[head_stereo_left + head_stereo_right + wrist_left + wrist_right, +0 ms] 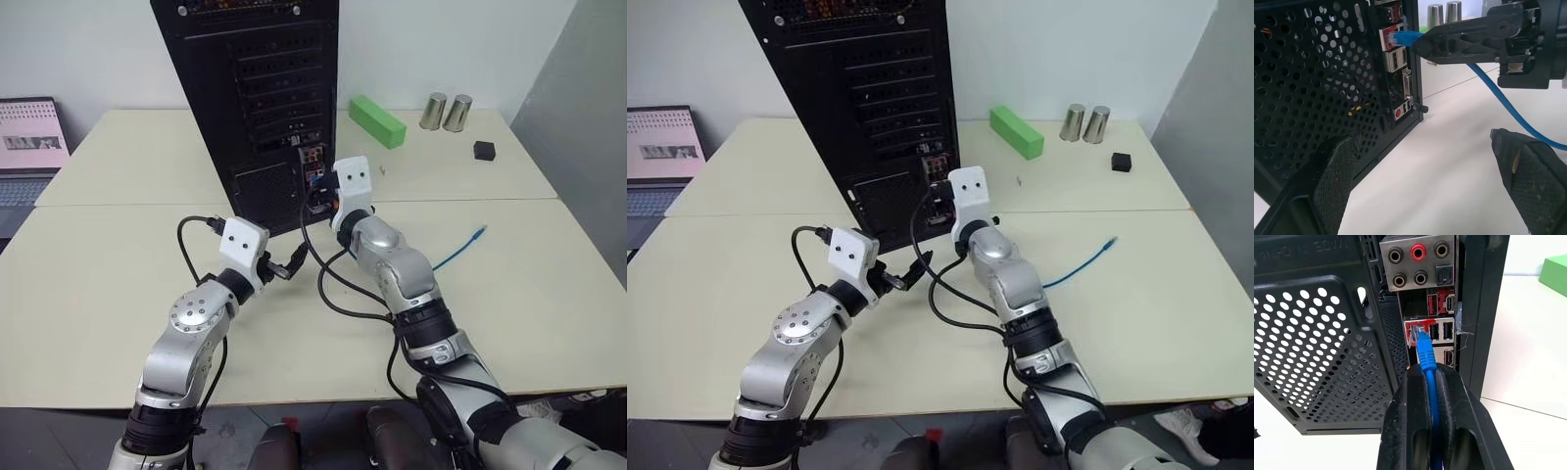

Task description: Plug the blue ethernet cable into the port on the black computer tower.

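The black computer tower (255,88) stands upright on the table with its rear panel facing me. My right gripper (1431,374) is shut on the blue ethernet cable (1426,357) just behind its plug. The plug's tip sits in the mouth of the red-framed port (1411,327) in the connector strip; I cannot tell how deep it is. From the gripper the cable trails right across the table to its free end (477,233). My left gripper (1420,139) hovers open and holds nothing, low beside the tower's perforated grille, to the left of the right gripper (318,199).
A green block (377,120), two metal cups (446,111) and a small black cube (484,150) sit at the back right of the cream table (118,274). A laptop (29,147) is at the far left. Black arm cables (328,284) loop between my arms.
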